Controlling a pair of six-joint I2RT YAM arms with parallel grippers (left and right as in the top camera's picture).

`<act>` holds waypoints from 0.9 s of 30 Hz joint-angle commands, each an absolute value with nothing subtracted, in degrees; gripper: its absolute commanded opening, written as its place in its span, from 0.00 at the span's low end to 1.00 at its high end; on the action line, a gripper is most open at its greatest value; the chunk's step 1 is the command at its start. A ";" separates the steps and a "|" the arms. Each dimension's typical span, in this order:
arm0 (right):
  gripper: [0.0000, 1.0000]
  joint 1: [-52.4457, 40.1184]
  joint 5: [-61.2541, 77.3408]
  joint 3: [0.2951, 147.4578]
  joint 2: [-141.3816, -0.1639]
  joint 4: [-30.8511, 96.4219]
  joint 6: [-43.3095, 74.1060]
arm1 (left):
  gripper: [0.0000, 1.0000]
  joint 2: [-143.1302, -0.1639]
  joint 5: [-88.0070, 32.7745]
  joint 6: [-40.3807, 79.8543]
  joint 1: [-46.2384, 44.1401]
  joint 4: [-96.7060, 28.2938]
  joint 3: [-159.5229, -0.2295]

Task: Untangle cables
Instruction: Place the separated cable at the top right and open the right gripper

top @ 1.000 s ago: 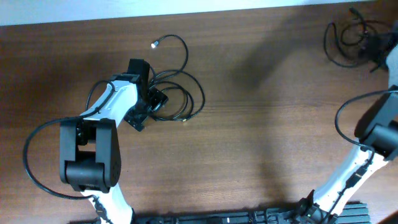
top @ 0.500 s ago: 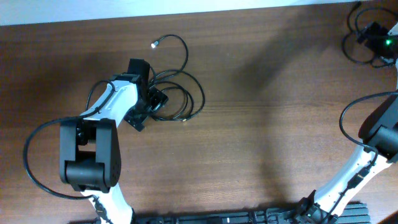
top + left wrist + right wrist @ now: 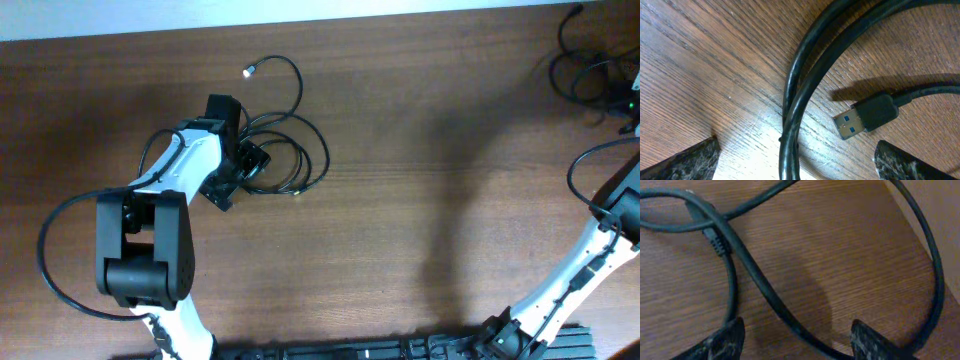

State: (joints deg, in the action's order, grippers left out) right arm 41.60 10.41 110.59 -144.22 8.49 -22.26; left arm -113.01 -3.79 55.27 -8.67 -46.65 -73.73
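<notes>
The brown wood-grain bench (image 3: 420, 230) carries two separate heaps of cord, and the gap between them is what has just changed. Over the last second the white-and-black right arm (image 3: 600, 250) has swung out toward the far right corner, and the looped black cable (image 3: 580, 72) it is working has slid rightward with it. That cable now lies well apart from the main tangle of thin black cables (image 3: 290, 155) on the left. I judge that one cord is effectively freed and the remaining work sits on the left. The white-and-black left arm (image 3: 150, 250) has not shifted at all. Its left hand (image 3: 795, 160) hangs low over the tangle with the fingers spread wide. It grips nothing, and a doubled run of cord passes between them. The right hand (image 3: 795, 340) is also spread and not clamping, and one strand of the looped cable crosses the gap between its fingers. What stands in the way on the left is the overlap itself. Several loops lie stacked under and beside the hand, so pinching one strand risks catching its neighbour. A black USB plug with a blue insert (image 3: 862, 117) rests just beside the doubled strand. A silver-tipped plug end (image 3: 247, 72) trails free above the tangle, and a small ribbed black plug (image 3: 715, 242) sits where the right-hand loops cross.
</notes>
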 commanded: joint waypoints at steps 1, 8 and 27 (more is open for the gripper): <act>0.04 40.86 17.26 111.24 -145.93 9.89 -13.21 | 0.99 -112.27 -3.18 55.22 -8.86 -46.54 -73.54; 0.18 32.12 20.38 113.75 -143.41 18.09 -8.47 | 0.99 -112.27 -3.16 55.20 -8.86 -46.74 -73.54; 0.05 34.17 23.57 124.84 -152.79 28.34 -13.85 | 0.99 -112.27 -3.36 55.20 -11.27 -44.18 -73.54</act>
